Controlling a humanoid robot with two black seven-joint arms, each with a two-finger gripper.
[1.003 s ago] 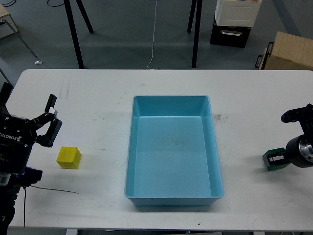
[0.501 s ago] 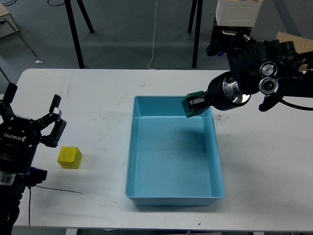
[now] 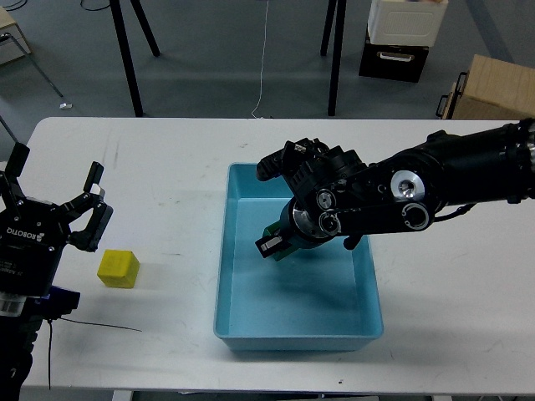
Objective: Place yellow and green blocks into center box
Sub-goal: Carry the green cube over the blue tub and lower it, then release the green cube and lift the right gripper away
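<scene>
A yellow block (image 3: 118, 268) lies on the white table (image 3: 167, 175) at the left. My left gripper (image 3: 56, 170) is open and empty, just up and left of the yellow block and not touching it. The blue center box (image 3: 222, 251) stands mid-table. My right arm reaches in from the right over the box. Its gripper (image 3: 274, 241) is shut on a green block (image 3: 270, 233), which hangs low inside the box's left half. I cannot tell whether the green block touches the box floor.
A thin black cable (image 3: 96, 323) lies on the table below the yellow block. Beyond the table's far edge are black stand legs (image 3: 125, 58), a black and white case (image 3: 401, 42) and a cardboard box (image 3: 493, 88).
My right arm has swung from the table's right edge over the box with the green block and lowered it into the box's left half. My left gripper has barely moved.
</scene>
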